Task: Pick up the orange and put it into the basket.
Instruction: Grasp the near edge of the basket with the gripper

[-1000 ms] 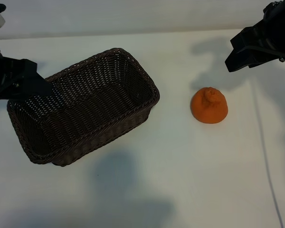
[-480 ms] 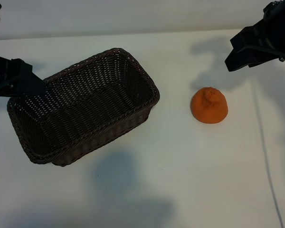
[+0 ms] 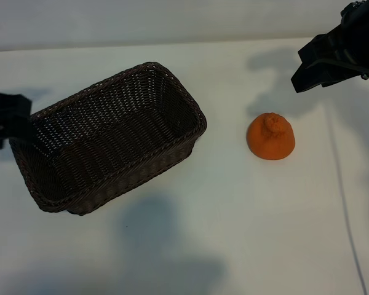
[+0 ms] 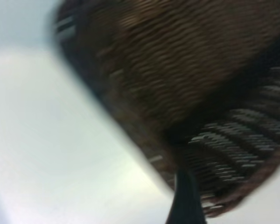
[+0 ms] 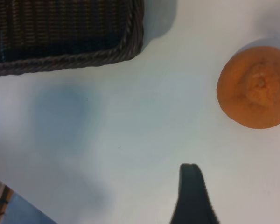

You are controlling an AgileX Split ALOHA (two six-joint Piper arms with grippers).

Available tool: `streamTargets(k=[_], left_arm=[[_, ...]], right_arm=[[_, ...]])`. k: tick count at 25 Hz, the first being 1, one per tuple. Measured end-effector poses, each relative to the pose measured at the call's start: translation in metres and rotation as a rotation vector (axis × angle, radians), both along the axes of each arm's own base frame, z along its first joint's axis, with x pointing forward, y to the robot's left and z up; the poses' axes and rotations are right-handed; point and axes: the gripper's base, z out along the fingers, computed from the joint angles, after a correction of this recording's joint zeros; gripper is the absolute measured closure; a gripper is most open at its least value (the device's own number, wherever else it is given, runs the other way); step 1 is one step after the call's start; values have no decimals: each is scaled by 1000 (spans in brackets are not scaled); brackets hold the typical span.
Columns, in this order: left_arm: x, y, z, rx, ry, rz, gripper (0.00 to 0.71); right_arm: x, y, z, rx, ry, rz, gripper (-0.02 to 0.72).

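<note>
the orange (image 3: 270, 136) sits alone on the white tabletop (image 3: 234, 215), right of centre, with nothing touching it. the right hand (image 3: 320, 64) hangs above the far right of the scene, up and to the right of the fruit and clear of it, open and holding nothing; in its wrist view one dark finger (image 5: 191, 196) shows with bare tabletop between it and the orange (image 5: 254, 87).

the likely trouble is in the grasp. the fruit is a squat dome with a bumpy knob on top, so if the fingers close high on its sloping sides they could squeeze it out and send it rolling or skidding across the smooth tabletop. as the hand stands off to one side of the fruit, a descent without first centring over it could land one finger on the dome and shove it away.

the basket (image 3: 111, 138) lies left of centre, angled, well apart from the orange, its inside empty so far as can be seen. the left hand (image 3: 6, 117) is at the left edge, just beside the basket's left end, open and holding nothing. so close to the rim, it could nudge the basket askew. a carry that crosses too low could also clip the braided rim (image 5: 84, 58) and knock the fruit loose.
</note>
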Motion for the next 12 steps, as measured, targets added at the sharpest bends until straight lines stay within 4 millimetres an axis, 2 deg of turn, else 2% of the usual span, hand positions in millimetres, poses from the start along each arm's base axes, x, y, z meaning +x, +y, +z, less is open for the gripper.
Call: streamTargets(k=[4, 12], left_arm=[[-2, 10, -2, 93, 43, 111, 150], [3, 12, -6, 89, 37, 207, 150]], right_arm=[[0, 0, 0, 0, 0, 0, 244], [0, 0, 0, 0, 0, 0, 244]])
